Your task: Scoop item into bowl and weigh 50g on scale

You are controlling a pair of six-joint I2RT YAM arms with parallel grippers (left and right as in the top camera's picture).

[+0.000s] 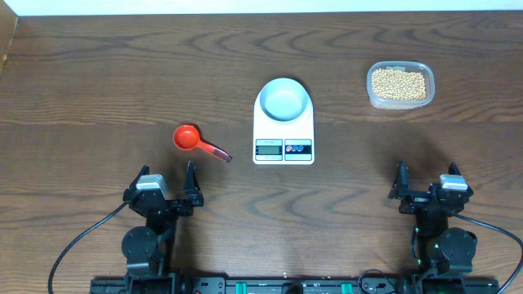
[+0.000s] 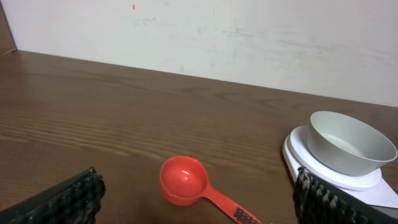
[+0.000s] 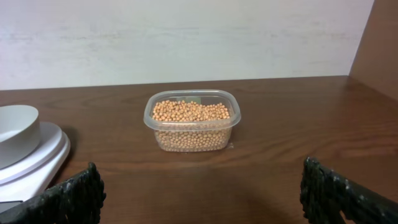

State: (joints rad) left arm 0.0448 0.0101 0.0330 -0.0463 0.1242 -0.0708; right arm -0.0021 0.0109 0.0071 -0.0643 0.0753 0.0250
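With left pincer (image 1: pixel 167 178) and right pincer (image 1: pixel 426 178) both spread apart and empty, beans (image 1: pixel 399 83) in the tub (image 1: pixel 400 105), bowl (image 1: pixel 283 99) on the scale (image 1: pixel 261 131), a skewed grip on the red scoop (image 1: pixel 189 137) could scatter beans.

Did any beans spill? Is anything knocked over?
No, nothing stands out. The beans all sit in their clear tub, the empty bowl sits upright on the scale, and the red scoop lies on the table.
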